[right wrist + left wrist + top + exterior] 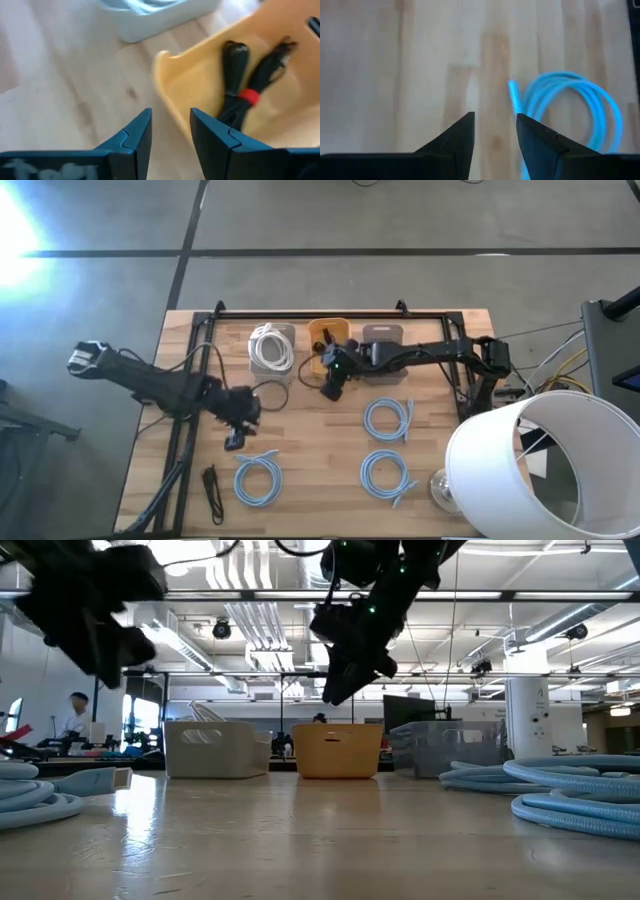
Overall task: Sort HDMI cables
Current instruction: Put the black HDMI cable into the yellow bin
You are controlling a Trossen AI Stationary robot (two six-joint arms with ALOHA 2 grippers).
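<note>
From above, three trays sit in a row at the top middle of the tabletop (300, 510). The white coils (270, 347) lie in the left tray. The orange tray (327, 340) is in the middle and the grey tray (381, 334) on the right. The right gripper (331, 387) hangs just below the orange tray. Three blue coils lie loose: one at the lower left (258, 479), two at the right (388, 418) (387, 473). A black bundle (212, 491) lies at the bottom left. The left gripper (240, 433) hangs above the tabletop, just up from the left blue coil.

From table height, the right gripper (340, 680) hangs high over the orange tray (337, 751). Blue coils are cut off at both edges, and I cannot see into the trays.

In the left wrist view, the left gripper (495, 132) has its fingers apart with nothing between them. A blue coil (575, 112) lies at the right, cut off at the bottom.

In the right wrist view, the right gripper (170, 130) has its fingers apart and empty. A black bundle (245, 90) with a red tie lies in the orange tray (200, 75).

The coils look light, soft and bendy, I think. Pinching one across the looped strands should hold best.
</note>
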